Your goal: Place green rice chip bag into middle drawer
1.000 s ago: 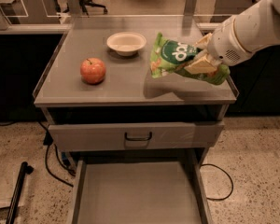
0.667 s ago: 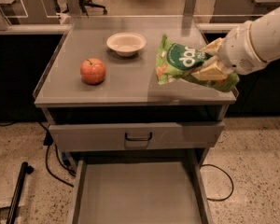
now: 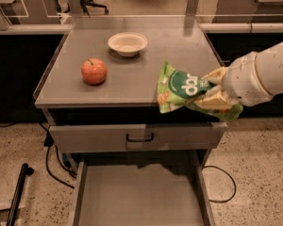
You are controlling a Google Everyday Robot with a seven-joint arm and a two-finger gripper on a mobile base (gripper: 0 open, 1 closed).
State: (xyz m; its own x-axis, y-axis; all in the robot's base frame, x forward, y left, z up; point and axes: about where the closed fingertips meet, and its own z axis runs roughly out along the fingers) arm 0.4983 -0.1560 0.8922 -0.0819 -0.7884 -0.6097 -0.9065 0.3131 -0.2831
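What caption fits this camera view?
Gripper holds green rice chip bag at front edge of countertop, above open middle drawer.

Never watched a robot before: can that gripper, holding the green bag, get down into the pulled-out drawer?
Probably yes. The gripper, shut on the green rice chip bag, hangs at the cabinet top's front right corner. The middle drawer below stands pulled out, its floor bare, with nothing visible in between.
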